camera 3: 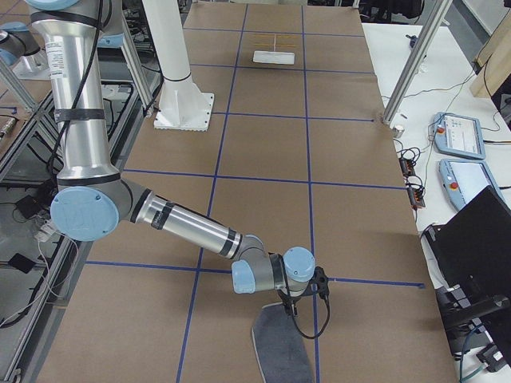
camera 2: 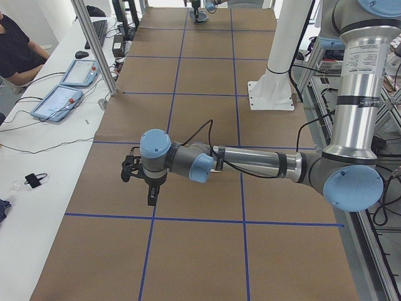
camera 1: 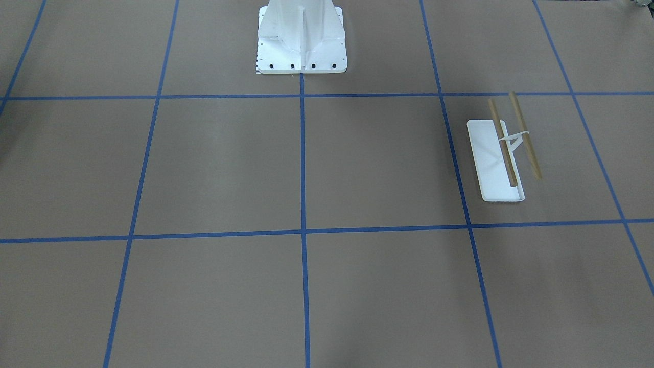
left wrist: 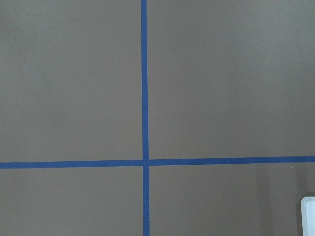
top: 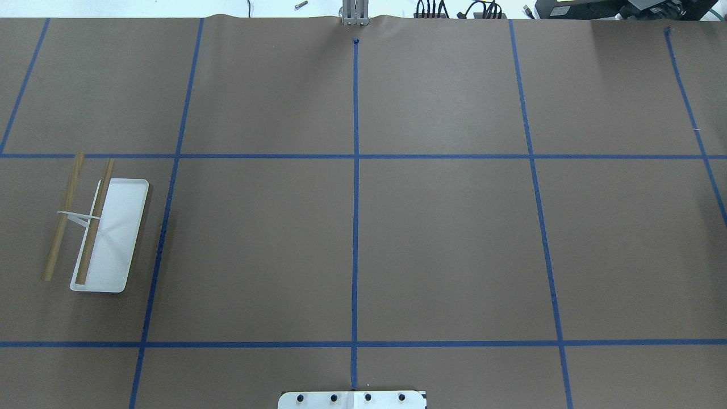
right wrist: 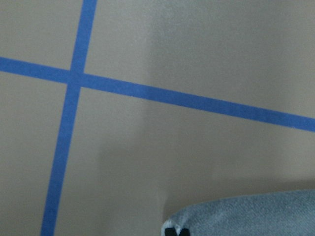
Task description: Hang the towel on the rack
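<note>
The rack (camera 1: 500,153) stands on the brown table with its white tray base and two bare tan rods; it also shows in the overhead view (top: 102,233) and far off in the exterior right view (camera 3: 273,54). The towel (camera 3: 281,351) lies flat, grey side up, at the table's near end. My right gripper (camera 3: 289,307) is down at the towel's far edge. In the right wrist view its dark fingertips (right wrist: 170,231) sit close together on the towel's (right wrist: 246,214) edge. My left gripper (camera 2: 151,195) hangs high over bare table; I cannot tell if it is open.
The large white bolted pedestal (camera 1: 301,36) stands at the robot's side of the table (top: 443,238). Blue tape lines grid the brown surface. A white corner (left wrist: 309,216) shows in the left wrist view. Tablets and an operator are at a side bench (camera 2: 62,94).
</note>
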